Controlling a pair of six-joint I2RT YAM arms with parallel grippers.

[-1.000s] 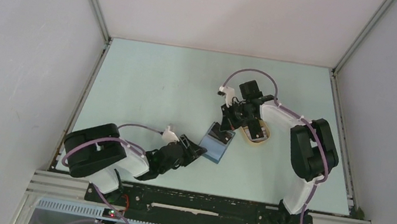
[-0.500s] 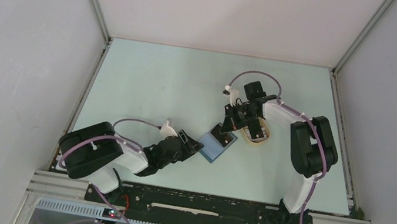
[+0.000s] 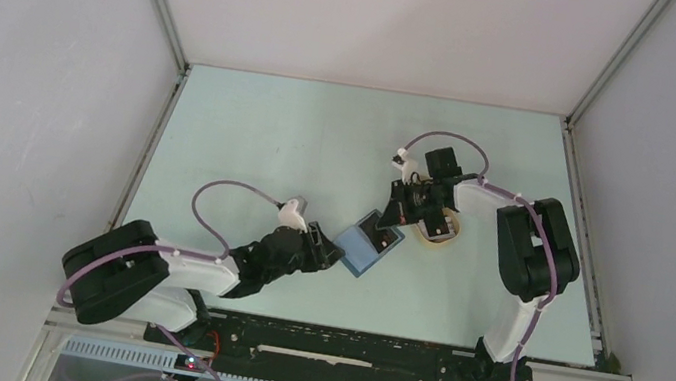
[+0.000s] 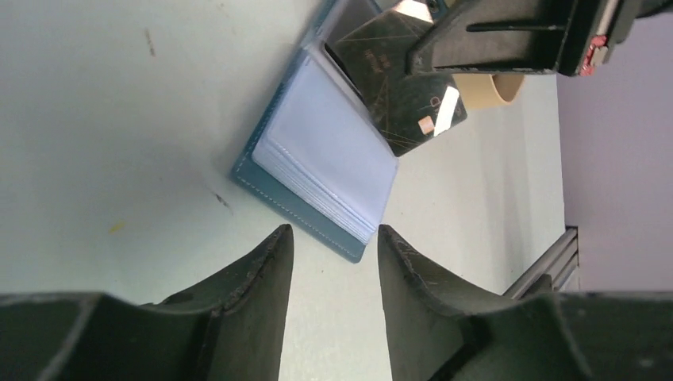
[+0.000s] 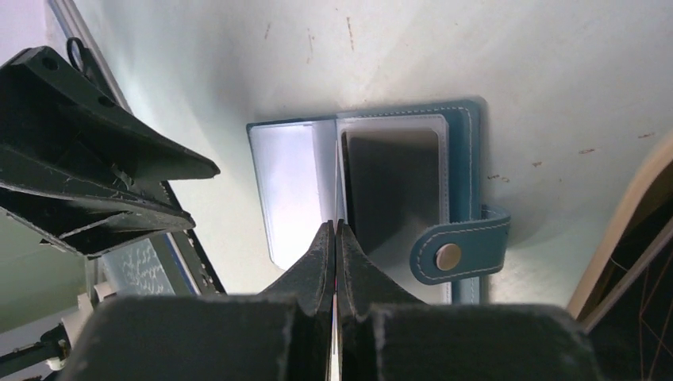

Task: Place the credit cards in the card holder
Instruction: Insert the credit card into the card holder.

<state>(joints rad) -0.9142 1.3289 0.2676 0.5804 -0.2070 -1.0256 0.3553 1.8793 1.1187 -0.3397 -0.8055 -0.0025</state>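
The teal-blue card holder (image 3: 361, 248) lies open on the table, its lighter pockets up; it also shows in the left wrist view (image 4: 317, 171) and the right wrist view (image 5: 286, 182). My right gripper (image 3: 397, 216) is shut on a black credit card (image 4: 401, 87), held edge-on over the holder's middle fold, its lower end at the pockets. A dark card shape (image 5: 390, 182) shows in the right pocket, beside the snap tab (image 5: 456, 254). My left gripper (image 4: 332, 234) is open and empty, its tips just short of the holder's near corner.
A beige oval tray (image 3: 453, 236) sits right of the holder, under the right wrist, with another black card (image 5: 635, 317) in it. The left gripper (image 5: 202, 194) shows close by in the right wrist view. The frame rail runs along the table's near edge.
The left arm has dropped lower and stretched out, its gripper staying by the holder's near-left edge. The holder has turned a little. The right wrist has turned slightly with the card.
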